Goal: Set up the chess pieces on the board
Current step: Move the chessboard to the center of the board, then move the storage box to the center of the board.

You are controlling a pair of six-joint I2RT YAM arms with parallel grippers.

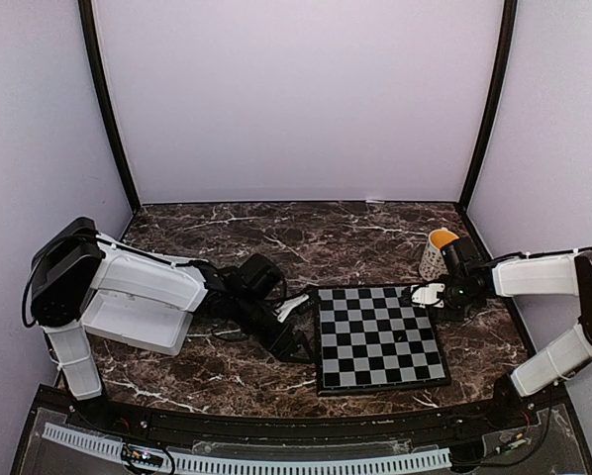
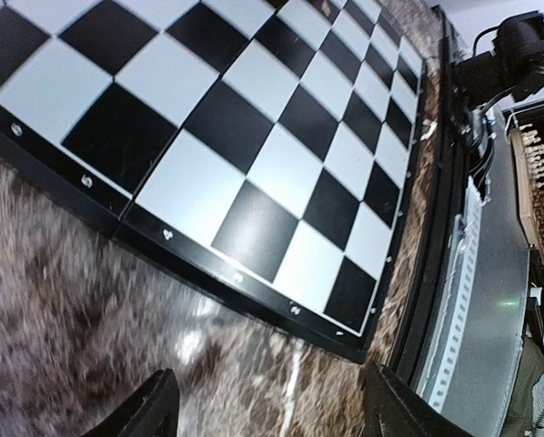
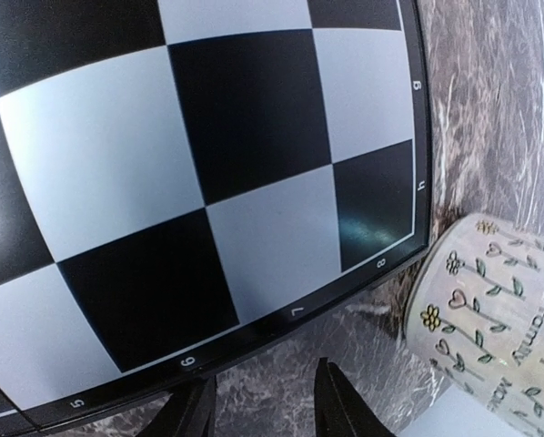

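Left gripper (image 2: 270, 375) and right gripper (image 3: 263, 381), both empty, at the board (image 1: 380, 336).
Left jaws gape wide off its left edge. Right jaws, partly apart, hang at its far right corner, a flowered mug (image 3: 490, 328) just beside. The board lies right of the worktop's (image 1: 227, 233) centre.

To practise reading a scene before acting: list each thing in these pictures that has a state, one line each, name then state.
board, flat on the table, nothing standing on it.
mug, apparently upright, off the board's far right corner.
white tray, open-topped, on the table's left side.
left gripper, open, empty, low beside the board.
right gripper, partly open, empty, near the mug.
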